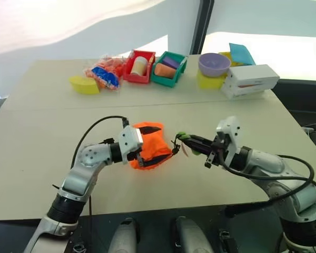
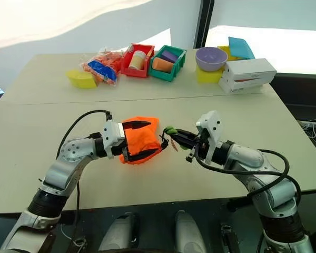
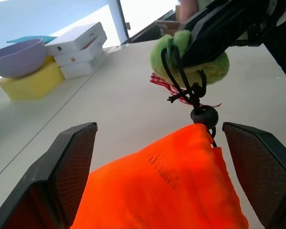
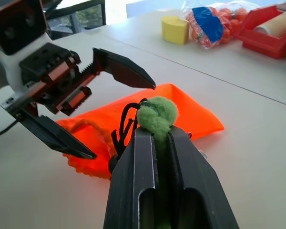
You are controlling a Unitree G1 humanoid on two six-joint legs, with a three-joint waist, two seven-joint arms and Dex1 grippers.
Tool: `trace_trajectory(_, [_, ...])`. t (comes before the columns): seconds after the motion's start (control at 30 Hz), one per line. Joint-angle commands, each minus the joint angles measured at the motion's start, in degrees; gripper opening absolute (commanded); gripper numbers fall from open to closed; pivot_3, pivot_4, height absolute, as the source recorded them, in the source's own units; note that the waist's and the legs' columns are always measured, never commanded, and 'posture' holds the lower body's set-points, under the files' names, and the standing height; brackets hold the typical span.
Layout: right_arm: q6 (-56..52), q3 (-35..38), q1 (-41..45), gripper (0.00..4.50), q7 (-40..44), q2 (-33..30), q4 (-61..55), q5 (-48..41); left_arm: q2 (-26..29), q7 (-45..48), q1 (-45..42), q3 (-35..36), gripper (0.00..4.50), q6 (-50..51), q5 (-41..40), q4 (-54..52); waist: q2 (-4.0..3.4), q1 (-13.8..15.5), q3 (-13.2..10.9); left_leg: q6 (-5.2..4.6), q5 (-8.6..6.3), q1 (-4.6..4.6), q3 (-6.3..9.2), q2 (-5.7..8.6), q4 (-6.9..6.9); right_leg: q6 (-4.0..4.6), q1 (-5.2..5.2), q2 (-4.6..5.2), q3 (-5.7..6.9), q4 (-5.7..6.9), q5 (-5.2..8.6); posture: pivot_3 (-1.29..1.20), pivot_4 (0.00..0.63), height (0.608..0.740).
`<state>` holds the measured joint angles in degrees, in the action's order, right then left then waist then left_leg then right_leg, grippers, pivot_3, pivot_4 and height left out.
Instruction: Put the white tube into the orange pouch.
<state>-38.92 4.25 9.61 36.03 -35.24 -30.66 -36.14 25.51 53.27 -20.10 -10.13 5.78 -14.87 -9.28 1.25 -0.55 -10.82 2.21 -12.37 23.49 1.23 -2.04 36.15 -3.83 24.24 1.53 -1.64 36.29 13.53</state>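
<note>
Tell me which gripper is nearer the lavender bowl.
Right. The right gripper, shut on the lime-green fuzzy ring, sits closer below the lavender plastic bowl; the left gripper straddles the orange fabric pouch, farther to the left.

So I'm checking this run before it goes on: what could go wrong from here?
1. The right gripper is shut on the green ring alone; pulling the cord could drag the pouch or draw its mouth closed.
2. The left gripper has its jaws open around the pouch, not gripping, so the pouch could slide away.
3. The white tube is in the red bin, so nothing is ready to go in.
</note>
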Motion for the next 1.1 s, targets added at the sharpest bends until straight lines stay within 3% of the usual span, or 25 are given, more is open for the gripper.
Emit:
trace_trajectory(0.03, [1.04, 4.21, -3.05, 0.01, 0.11, -3.44, -0.06, 2.24, -0.15, -0.21, -0.81, 0.11, 4.50, -1.16, 0.28, -0.38, 0.00, 0.09, 0.00, 0.00, 0.00, 0.01, 0.00, 0.02, 0.01, 0.00, 0.00, 0.02, 0.00, -0.01, 0.00, 0.00, 0.150, 0.740])
trace_trajectory(0.23, [4.66, 0.96, -14.29, 0.01, 9.81, -15.47, -4.94, 8.17, 0.06, 0.89, -2.00, 0.17, 4.50, -1.31, 0.20, 1.25, -0.01, -0.05, 0.00, -0.01, -0.01, -0.01, -0.02, 0.01, -0.03, -0.02, 0.00, 0.01, -0.01, -0.02, 0.02, 0.00, 0.150, 0.740])
trace_trajectory(0.4, [6.85, -7.94, -15.20, 0.01, 11.63, -18.47, -5.82, 14.97, 0.19, 1.77, -3.36, 0.50, 4.50, -1.48, 0.07, 2.91, -0.01, -0.36, 0.00, -0.02, -0.01, -0.08, -0.02, -0.03, -0.01, -0.01, 0.01, -0.05, -0.01, 0.00, 0.02, 0.00, 0.150, 0.740])
trace_trajectory(0.43, [6.67, -9.79, -15.05, 0.81, 12.11, -18.65, -6.08, 15.77, 0.27, 1.97, -3.63, 0.60, 4.50, -1.48, 0.05, 3.25, 0.00, -0.27, 0.00, -0.02, -0.01, -0.08, -0.02, -0.03, 0.01, -0.01, 0.00, -0.05, 0.00, 0.00, 0.01, 0.00, 0.150, 0.740])
trace_trajectory(0.47, [6.81, -11.29, -14.96, 1.14, 12.51, -18.72, -6.43, 16.57, 0.38, 2.11, -3.79, 0.69, 4.50, -1.52, 0.06, 3.51, 0.00, -0.22, 0.00, -0.02, -0.01, -0.08, -0.02, -0.01, 0.02, -0.01, 0.00, -0.02, -0.01, 0.00, 0.02, 0.00, 0.150, 0.740])
trace_trajectory(0.57, [7.46, -13.07, -13.81, 2.79, 11.79, -17.08, -6.95, 17.95, 0.96, 2.67, -3.96, 0.94, 4.50, -1.39, -0.08, 4.00, 0.00, -0.20, 0.00, -0.01, -0.01, -0.03, -0.03, 0.00, 0.01, -0.02, 0.00, 0.00, -0.01, -0.04, 0.02, 0.00, 0.150, 0.740])
trace_trajectory(0.67, [6.74, -10.39, -13.29, 4.35, 10.87, -15.62, -7.18, 16.24, 1.44, 2.91, -3.45, 1.07, 4.50, -1.23, -0.11, 3.80, 0.01, -0.13, 0.00, -0.01, -0.01, -0.02, -0.03, 0.00, 0.01, -0.02, 0.00, 0.00, -0.01, -0.06, 0.02, 0.00, 0.150, 0.740])
trace_trajectory(0.83, [5.39, -6.28, -12.01, 4.35, 10.18, -13.79, -6.97, 13.28, 1.59, 2.65, -3.10, 1.18, 4.50, -0.73, -0.20, 3.36, 0.01, -0.11, 0.00, -0.01, -0.01, -0.01, -0.03, 0.00, 0.02, -0.02, 0.00, 0.01, -0.01, -0.06, 0.02, 0.00, 0.150, 0.740])
trace_trajectory(0.97, [0.03, -0.99, -8.84, 4.35, 6.74, -8.31, -4.63, 6.17, 1.49, 2.16, -2.92, 1.32, 4.50, -0.44, -0.16, 3.12, 0.01, -0.22, 0.00, -0.01, -0.01, -0.02, -0.02, 0.00, 0.00, -0.02, 0.00, -0.01, -0.01, -0.05, 0.01, 0.00, 0.150, 0.740])
trace_trajectory(1.1, [-4.41, -2.70, -7.30, 4.35, 5.13, -3.52, -2.45, 2.60, 1.36, 1.82, -2.87, 1.31, 4.50, -0.28, -0.19, 2.98, 0.01, -0.16, 0.00, -0.02, -0.01, -0.02, -0.02, -0.01, -0.01, -0.02, 0.00, -0.01, 0.00, -0.05, 0.01, 0.00, 0.150, 0.740])
